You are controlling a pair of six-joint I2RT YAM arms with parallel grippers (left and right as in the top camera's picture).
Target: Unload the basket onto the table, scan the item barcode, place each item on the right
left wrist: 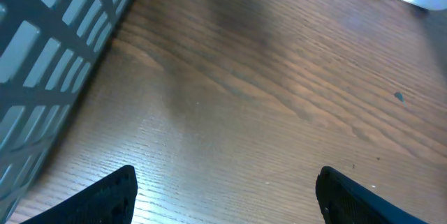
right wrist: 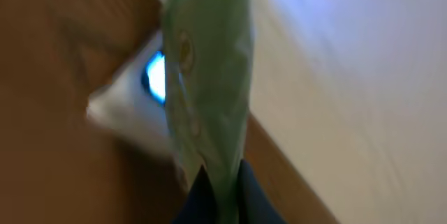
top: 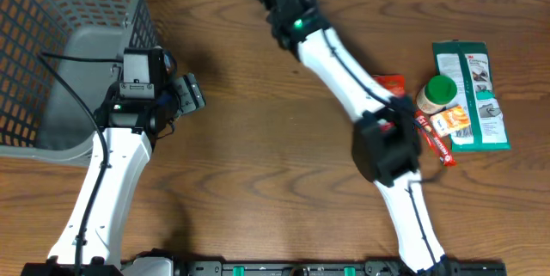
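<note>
Right gripper (right wrist: 218, 195) is clenched on one edge of a green pouch (right wrist: 209, 63), which stands edge-on to the wrist camera. Directly behind the pouch sits the scanner (right wrist: 126, 116), white and blurred, with its blue light (right wrist: 155, 77) lit and partly covered by the pouch.

Treat pickup and carry as done: the pouch is off the table (top: 258, 138) and presented at the scanner by the far edge. You cannot see a barcode in any view, so you cannot confirm that the printed side faces the light, nor that a read has registered. What is left, in all likelihood, is to set the pouch down.

Left gripper (left wrist: 223, 192) is released and empty over bare wood, with the basket (left wrist: 42, 56) just beside it.

On the right side of the table lie a green pack (top: 471, 95), a jar (top: 436, 94) and small packets (top: 451, 123), well apart from both grippers
</note>
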